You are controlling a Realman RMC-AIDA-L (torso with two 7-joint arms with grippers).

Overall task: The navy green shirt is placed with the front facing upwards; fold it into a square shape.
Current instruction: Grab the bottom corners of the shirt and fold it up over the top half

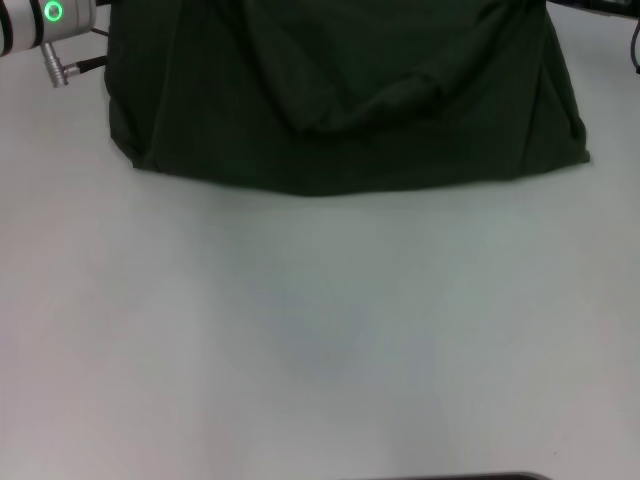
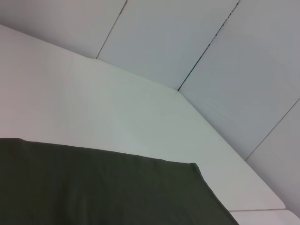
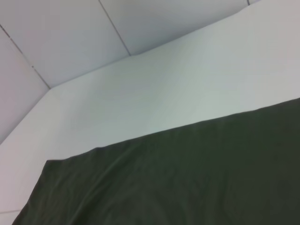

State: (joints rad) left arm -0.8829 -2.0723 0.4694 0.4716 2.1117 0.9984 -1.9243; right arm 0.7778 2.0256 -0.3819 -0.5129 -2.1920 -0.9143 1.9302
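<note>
The navy green shirt (image 1: 350, 110) lies at the far side of the white table (image 1: 320, 330), with a plain dark green side showing. No print, collar or label shows. Its near edge runs straight across, and a slack fold sags across its middle. The left arm's silver wrist (image 1: 45, 20), with a lit green ring, is at the shirt's far left corner. Its fingers are out of the picture. The right gripper is out of the head view. The shirt's cloth fills the lower part of the left wrist view (image 2: 93, 187) and of the right wrist view (image 3: 187, 178).
A dark cable (image 1: 634, 50) hangs at the far right edge. Pale wall panels (image 2: 187, 37) stand behind the table's far edge. Bare white tabletop stretches from the shirt to the near edge.
</note>
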